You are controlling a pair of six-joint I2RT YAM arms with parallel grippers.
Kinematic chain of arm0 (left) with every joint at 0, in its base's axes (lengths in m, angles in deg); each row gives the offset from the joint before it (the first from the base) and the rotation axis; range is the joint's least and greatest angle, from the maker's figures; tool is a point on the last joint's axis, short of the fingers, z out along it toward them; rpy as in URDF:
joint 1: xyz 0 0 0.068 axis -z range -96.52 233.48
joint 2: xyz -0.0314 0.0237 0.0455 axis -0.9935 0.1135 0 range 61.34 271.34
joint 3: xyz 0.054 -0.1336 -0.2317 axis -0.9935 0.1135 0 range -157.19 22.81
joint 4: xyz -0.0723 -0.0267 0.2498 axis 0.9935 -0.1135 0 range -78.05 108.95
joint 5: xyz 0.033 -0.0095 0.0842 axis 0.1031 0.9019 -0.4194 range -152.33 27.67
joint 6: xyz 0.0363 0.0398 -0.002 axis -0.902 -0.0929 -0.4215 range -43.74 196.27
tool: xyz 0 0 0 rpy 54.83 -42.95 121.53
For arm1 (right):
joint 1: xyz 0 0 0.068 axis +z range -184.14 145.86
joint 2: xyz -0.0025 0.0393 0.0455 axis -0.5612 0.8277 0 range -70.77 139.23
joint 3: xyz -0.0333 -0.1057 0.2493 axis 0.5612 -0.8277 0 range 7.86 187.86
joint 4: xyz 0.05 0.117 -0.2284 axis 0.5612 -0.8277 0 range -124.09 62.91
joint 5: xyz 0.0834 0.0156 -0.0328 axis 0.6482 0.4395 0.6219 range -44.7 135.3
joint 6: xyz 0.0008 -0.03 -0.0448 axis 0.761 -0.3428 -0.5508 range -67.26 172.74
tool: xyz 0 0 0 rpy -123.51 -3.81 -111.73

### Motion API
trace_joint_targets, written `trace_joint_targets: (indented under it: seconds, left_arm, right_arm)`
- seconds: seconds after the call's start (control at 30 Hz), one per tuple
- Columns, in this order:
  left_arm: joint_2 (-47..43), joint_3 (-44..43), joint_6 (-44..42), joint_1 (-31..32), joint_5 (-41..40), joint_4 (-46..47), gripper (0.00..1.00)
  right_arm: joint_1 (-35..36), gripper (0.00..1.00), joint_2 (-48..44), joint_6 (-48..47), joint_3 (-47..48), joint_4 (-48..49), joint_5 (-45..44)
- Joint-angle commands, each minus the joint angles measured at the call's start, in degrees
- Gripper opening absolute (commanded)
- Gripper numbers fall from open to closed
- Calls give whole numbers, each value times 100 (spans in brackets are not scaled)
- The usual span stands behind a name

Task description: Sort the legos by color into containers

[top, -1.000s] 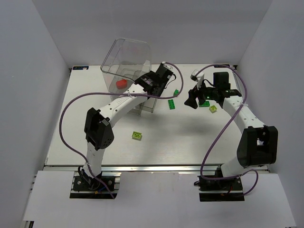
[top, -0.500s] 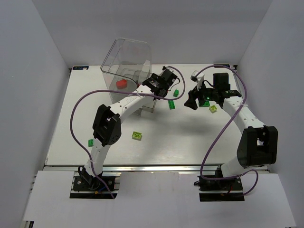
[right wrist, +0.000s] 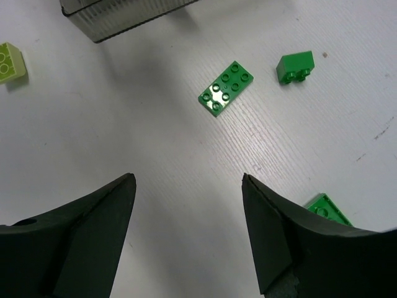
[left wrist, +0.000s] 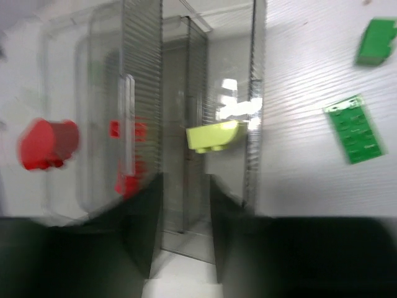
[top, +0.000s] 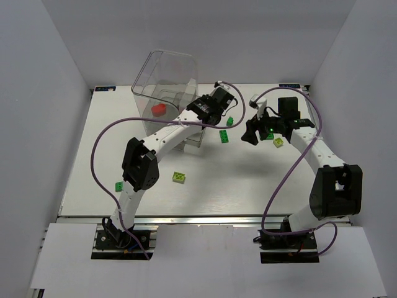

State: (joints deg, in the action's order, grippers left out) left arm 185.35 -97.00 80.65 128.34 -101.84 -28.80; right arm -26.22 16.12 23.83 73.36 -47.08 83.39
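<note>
1. White counter (top: 248, 180) is carrying the clear box (top: 164, 87) at its far left, with loose legos (top: 179, 177) lying in front of it and to its right.
2. Left gripper (left wrist: 183, 239) is facing the box compartments, jaws parted narrowly with nothing between them; this view is blurring.
3. One yellow-green brick (left wrist: 212, 136) is sitting inside a compartment, and red bricks (left wrist: 46, 144) are showing through the clear walls to its left.
4. Right gripper (right wrist: 187, 186) is hovering spread wide and empty above the counter, near a flat dark green brick (right wrist: 226, 88) and a small green brick (right wrist: 295, 67).
</note>
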Motion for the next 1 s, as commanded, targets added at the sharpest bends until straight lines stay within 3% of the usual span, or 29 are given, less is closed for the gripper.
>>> trace_joint_targets:
  seconds: [0.0,0.03,0.1,0.2,0.27,0.3,0.37,0.4,0.47,0.6,0.97]
  left_arm:
    - [-508,-376,185,75,329,-15,13]
    - [-613,-359,403,75,443,-33,1]
    - [-1085,-184,677,75,960,-16,0]
    - [-1851,833,1108,128,2012,510,0]
    - [-2624,1686,1450,128,2376,652,23]
    - [-2862,1932,1625,128,2665,696,35]
    - [-3478,2555,2030,180,2851,688,56]
    - [-3662,2759,2171,181,2965,696,60]
    - [-4094,3215,2549,242,3071,609,66]
    - [-4498,3779,3085,453,2730,21,67]
    - [-5114,5511,4000,568,2254,-182,72]
  right_arm:
    - [-45,74,-147,391,-28,109,-379]
    - [-63,71,-111,542,16,135,-642]
    - [-115,59,90,919,244,40,-1267]
    - [-308,54,433,992,542,-338,-1900]
    - [-361,61,669,896,701,-636,-2329]
    - [-431,73,784,835,902,-742,-2515]
    - [-484,81,1143,720,1175,-1058,-3049]
    - [-589,87,1250,685,1298,-1347,-3166]
    - [-721,89,1532,467,1641,-1577,-3386]
    - [-959,89,1980,-26,2063,-1981,-3545]
    - [-1346,87,3210,-678,2960,-2808,-3221]
